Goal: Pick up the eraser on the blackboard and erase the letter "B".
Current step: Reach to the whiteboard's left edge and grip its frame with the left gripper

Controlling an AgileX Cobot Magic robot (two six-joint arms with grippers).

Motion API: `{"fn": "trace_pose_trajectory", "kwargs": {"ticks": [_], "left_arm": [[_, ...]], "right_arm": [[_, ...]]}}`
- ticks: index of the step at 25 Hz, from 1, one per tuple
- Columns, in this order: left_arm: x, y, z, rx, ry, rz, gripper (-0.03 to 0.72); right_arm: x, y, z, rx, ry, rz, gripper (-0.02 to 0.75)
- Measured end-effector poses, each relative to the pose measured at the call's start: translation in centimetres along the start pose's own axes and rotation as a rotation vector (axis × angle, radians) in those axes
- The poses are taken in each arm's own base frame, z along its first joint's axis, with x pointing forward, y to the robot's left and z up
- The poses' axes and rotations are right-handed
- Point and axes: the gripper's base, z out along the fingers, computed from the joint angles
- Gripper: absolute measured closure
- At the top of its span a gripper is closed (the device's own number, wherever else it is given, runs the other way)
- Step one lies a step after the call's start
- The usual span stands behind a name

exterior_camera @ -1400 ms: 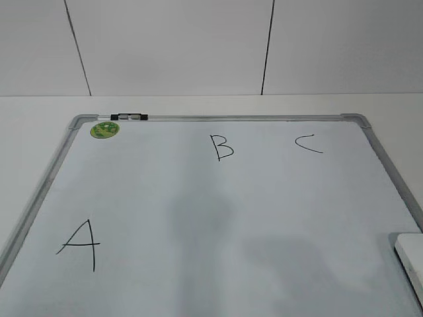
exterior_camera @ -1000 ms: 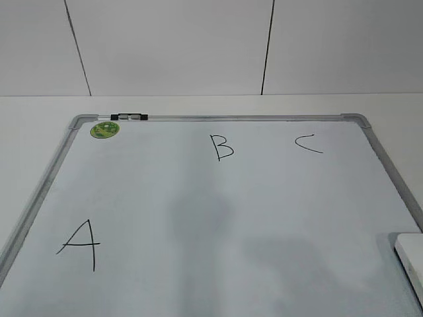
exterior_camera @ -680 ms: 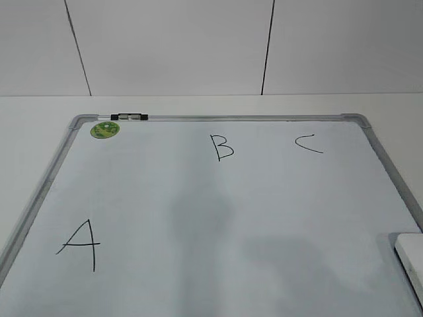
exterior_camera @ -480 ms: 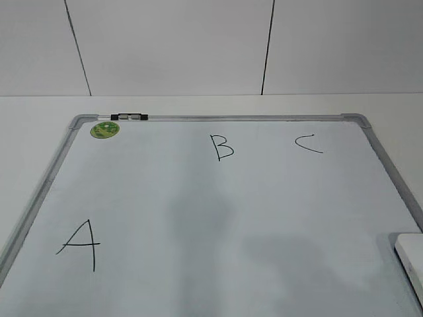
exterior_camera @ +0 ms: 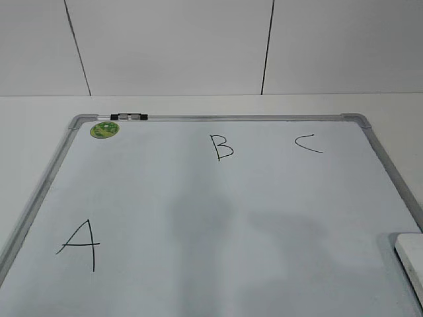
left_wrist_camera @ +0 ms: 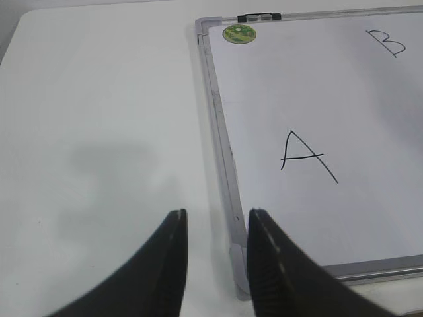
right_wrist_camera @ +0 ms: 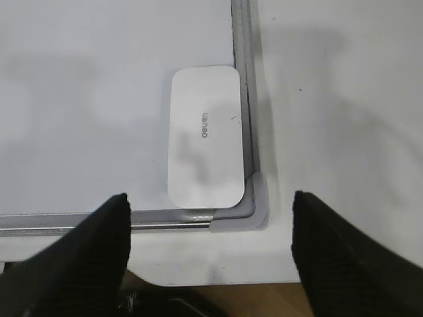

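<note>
The blackboard [exterior_camera: 218, 218] lies flat on the table and carries the letter "B" [exterior_camera: 222, 146] near its far edge. The white eraser [exterior_camera: 411, 254] lies in the board's near right corner, half cut off in the exterior view; it shows whole in the right wrist view [right_wrist_camera: 203, 135], lettering up. My right gripper [right_wrist_camera: 210, 205] hangs wide open above the board's corner, short of the eraser and not touching it. My left gripper [left_wrist_camera: 215, 221] is open and empty over the board's near left corner. The "B" [left_wrist_camera: 385, 43] also shows in the left wrist view. Neither gripper shows in the exterior view.
The letters "A" [exterior_camera: 80, 243] and "C" [exterior_camera: 308, 143] are also on the board. A green sticker [exterior_camera: 104, 129] and a small black-and-silver marker [exterior_camera: 129, 117] sit at the far left corner. The table's front edge [right_wrist_camera: 218, 285] runs just below the board.
The shadow on the board's right half has shifted a little; the eraser and the letters have not moved.
</note>
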Motion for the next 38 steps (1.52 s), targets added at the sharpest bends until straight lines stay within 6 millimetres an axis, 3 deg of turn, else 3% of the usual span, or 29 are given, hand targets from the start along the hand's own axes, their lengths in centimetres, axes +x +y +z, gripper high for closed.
{"fn": "trace_pose_trajectory", "kwargs": {"ticks": [9, 22, 26, 32, 38], "left_arm": [[-0.9, 0.0, 1.1, -0.002, 0.084, -0.005, 0.450], [-7.7, -0.1, 7.2, 0.013, 0.492, -0.120, 0.450], [-10.0, 0.1, 10.3, 0.000, 0.590, -0.126, 0.449], [-12.9, 0.7, 16.7, -0.035, 0.719, -0.112, 0.449], [-14.7, 1.2, 22.9, -0.057, 0.798, -0.097, 0.449]], "right_arm": [[-3.6, 0.2, 1.6, 0.006, 0.246, 0.057, 0.154], [-8.6, 0.4, 5.0, 0.029, 0.445, 0.105, 0.154], [-9.2, 0.4, 6.0, 0.034, 0.489, 0.108, 0.154], [-9.3, 0.3, 6.5, 0.040, 0.508, 0.107, 0.154], [-9.4, 0.1, 6.5, 0.056, 0.507, 0.096, 0.154]]}}
